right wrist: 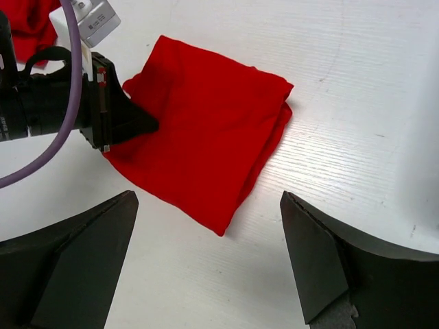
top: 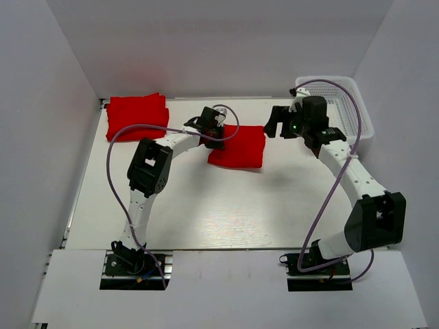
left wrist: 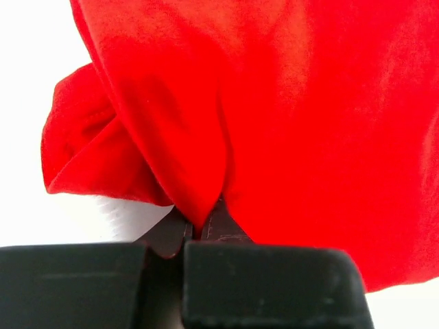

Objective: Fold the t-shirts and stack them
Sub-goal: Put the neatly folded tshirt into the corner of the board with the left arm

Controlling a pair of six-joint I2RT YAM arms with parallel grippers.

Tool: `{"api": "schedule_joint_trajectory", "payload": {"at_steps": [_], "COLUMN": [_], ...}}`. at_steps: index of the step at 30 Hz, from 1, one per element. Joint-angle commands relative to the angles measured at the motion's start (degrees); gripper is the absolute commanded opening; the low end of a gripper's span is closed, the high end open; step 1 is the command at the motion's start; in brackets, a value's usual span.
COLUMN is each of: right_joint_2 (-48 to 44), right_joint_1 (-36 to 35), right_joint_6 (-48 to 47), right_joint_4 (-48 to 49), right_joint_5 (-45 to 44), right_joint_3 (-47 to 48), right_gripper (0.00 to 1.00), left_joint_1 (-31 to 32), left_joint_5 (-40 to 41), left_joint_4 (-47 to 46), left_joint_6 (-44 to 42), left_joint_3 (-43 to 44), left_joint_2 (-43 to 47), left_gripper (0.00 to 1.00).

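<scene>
A folded red t-shirt [top: 240,147] lies flat in the middle of the table. My left gripper [top: 217,139] is at its left edge, shut on a pinch of the red cloth. In the left wrist view the fabric [left wrist: 309,123] bunches into a fold that runs down between the closed fingertips of the left gripper [left wrist: 195,229]. The right wrist view shows the same t-shirt [right wrist: 206,137] with the left gripper [right wrist: 147,125] biting its edge. My right gripper [top: 273,123] hovers to the shirt's right, open and holding nothing [right wrist: 207,197]. A second pile of folded red t-shirts [top: 137,116] sits at the back left.
A white mesh basket [top: 353,103] stands at the back right, behind the right arm. White walls close in the table on the left, back and right. A purple cable loops off each arm.
</scene>
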State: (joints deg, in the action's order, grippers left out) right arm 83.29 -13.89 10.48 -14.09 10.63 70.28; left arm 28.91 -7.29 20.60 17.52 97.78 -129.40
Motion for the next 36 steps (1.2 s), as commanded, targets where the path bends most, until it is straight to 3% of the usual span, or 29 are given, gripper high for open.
{"api": "schedule_joint_trajectory", "payload": {"at_steps": [1,7,13,23,29,36], "right_joint_2": [-3.6,-8.5,-11.5,-12.0,-11.5,-10.2], "right_joint_1": [0.4,0.3,0.3,0.2,0.3,0.3], "right_joint_6": [-0.2,0.4,1.0,1.6,1.3,1.7], "right_joint_4": [-0.6,-0.5,0.9,1.9,1.9,1.5], "right_joint_5": [-3.8,-4.7,-5.7,-6.6,-7.5,-7.6], "right_joint_3": [-1.4,-5.1,-7.9,-7.2,-6.6,-5.3], "right_gripper": [0.90,0.90,0.90,0.90,0.90,0.90], "left_joint_1": [-0.2,-2.0,-4.0,-10.0,-12.1,-14.8], "left_joint_5": [1.3,2.9,4.3,3.7,3.1,6.2], "left_joint_4": [3.8,-0.7,4.5,17.0,18.2,18.2], "left_joint_6": [-0.6,-5.8,-11.7,-27.2,-35.7,-39.3], "left_joint_3": [2.9,1.5,7.9,26.5,29.8,32.8], "left_joint_2": [-0.3,7.9,11.0,5.7,5.1,5.1], "left_gripper": [0.00,0.00,0.00,0.00,0.00,0.00]}}
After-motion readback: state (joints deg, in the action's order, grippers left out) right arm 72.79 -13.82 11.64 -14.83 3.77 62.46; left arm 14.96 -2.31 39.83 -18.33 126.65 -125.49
